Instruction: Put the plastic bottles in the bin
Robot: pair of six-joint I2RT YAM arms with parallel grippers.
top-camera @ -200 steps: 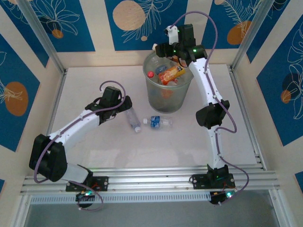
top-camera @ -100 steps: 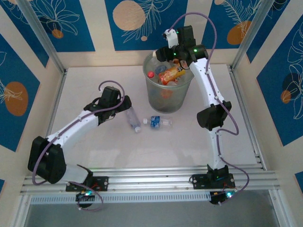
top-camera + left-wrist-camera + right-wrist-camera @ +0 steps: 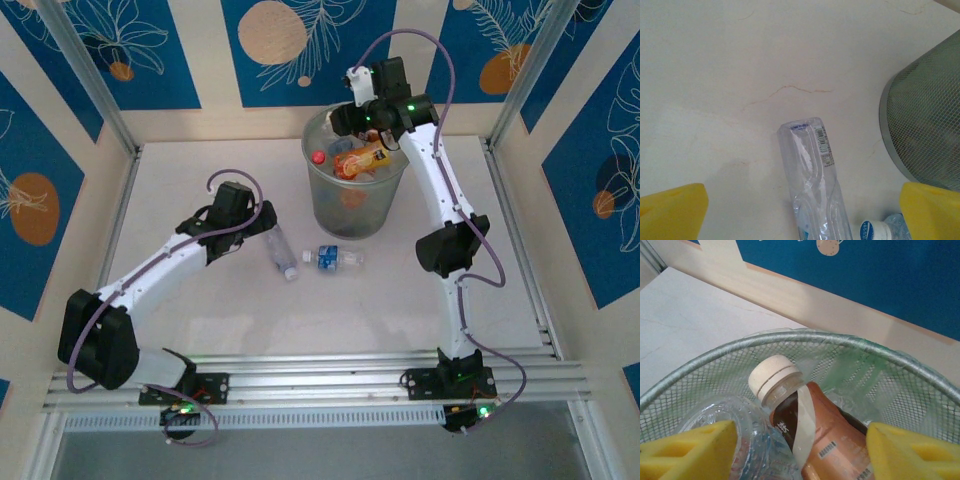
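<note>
Now the right gripper (image 3: 800, 450) has let the orange-labelled bottle (image 3: 362, 157) drop into the bin (image 3: 345, 215), jaws apart; left gripper (image 3: 801, 210) hangs wide open above a clear bottle (image 3: 807, 165)

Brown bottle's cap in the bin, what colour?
The cap is cream-white, clearest in the right wrist view.

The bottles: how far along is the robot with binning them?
Mostly done: the bin holds a pile of bottles. In hand: the right fingers hang open over an orange-labelled bottle lying on that pile. Remaining: a clear bottle and a blue-labelled bottle lie on the table, with the open left fingers over the clear one.
</note>
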